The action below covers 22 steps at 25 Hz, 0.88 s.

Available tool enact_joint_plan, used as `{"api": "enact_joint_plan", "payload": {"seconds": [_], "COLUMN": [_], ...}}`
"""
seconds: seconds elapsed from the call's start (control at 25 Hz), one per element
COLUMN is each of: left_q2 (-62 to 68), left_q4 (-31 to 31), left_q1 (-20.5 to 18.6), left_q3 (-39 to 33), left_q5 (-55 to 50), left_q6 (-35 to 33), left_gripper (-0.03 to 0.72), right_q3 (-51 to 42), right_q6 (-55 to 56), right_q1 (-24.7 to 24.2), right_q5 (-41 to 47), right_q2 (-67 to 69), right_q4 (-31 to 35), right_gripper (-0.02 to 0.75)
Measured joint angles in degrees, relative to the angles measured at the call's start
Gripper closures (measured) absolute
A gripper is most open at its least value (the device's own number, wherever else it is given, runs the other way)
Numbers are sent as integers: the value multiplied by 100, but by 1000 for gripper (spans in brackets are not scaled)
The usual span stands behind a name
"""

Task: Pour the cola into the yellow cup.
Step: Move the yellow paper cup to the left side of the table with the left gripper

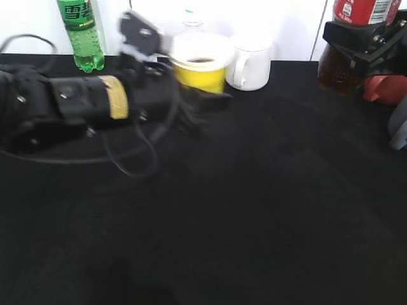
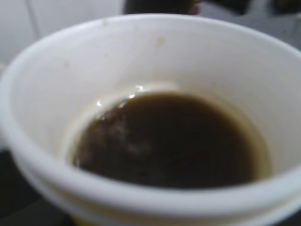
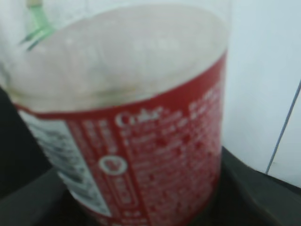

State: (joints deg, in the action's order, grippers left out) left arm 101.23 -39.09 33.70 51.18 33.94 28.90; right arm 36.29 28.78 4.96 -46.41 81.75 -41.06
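So from where I sit, the pour looks basically done. My left wrist view is filled by the cup (image 2: 150, 122), and there's a dark brown pool of cola (image 2: 164, 141) sitting in its white bottom, well short of the rim. In the exterior view the cup (image 1: 199, 75) is held up over the black tabletop (image 1: 254, 203), right at the tip of my left arm, with a white mug (image 1: 252, 67) just beside it on the right and a green bottle (image 1: 81, 32) further left.

The bottle (image 1: 356, 38) is up at the top right, upright as far as I can tell, with my right claw (image 1: 365, 44) pinching it around the body just below the red label. Its lower end seems to be off the tabletop, but that corner is dark and I wouldn't swear to it. The right wrist view shows the label (image 3: 155, 160) close up, with the claw's black body under it.

What's left, I'd guess: set the cup and the bottle down, let go, pull both arms back.

Stuff I can't make out: the left claw. Its arm is blurred in the exterior view and its wrist view shows only cup, so I can't tell just how it's gripping the cup. The bottle's cap is cut off by the frame. There's something reddish (image 1: 385, 89) behind the bottle and a clear bottle top (image 1: 191, 25) behind the cup, both mostly hidden.
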Motion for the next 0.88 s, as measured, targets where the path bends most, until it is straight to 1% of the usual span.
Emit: {"api": "enact_joint_plan", "payload": {"seconds": [0.12, 0.24, 0.36, 0.4, 0.52, 0.64, 0.72, 0.88], "left_q2": [-109, -108, -108, -108, 120, 832, 1189, 1512], "left_q4": [2, 73, 550, 779, 1462, 2118, 2269, 2293], "left_q1": [-522, -1146, -1732, -1839, -1884, -1884, -1884, -1884], "left_q3": [-114, -514, -1094, -1248, -1380, -1380, -1380, -1380], "left_q5": [-18, 121, 700, 739, 970, 1786, 2209, 2378], "left_q6": [0, 0, -72, -386, -1266, -1856, -2133, -2241], "left_gripper": [249, 249, 249, 249, 249, 249, 249, 249], "right_q3": [0, 0, 0, 0, 0, 0, 0, 0], "right_q6": [12, 12, 12, 12, 14, 19, 19, 19], "right_q1": [0, 0, 0, 0, 0, 0, 0, 0], "right_q5": [0, 0, 0, 0, 0, 0, 0, 0], "right_q2": [0, 0, 0, 0, 0, 0, 0, 0], "right_q4": [0, 0, 0, 0, 6, 11, 11, 11], "right_gripper": [260, 260, 260, 260, 261, 261, 261, 261]}}
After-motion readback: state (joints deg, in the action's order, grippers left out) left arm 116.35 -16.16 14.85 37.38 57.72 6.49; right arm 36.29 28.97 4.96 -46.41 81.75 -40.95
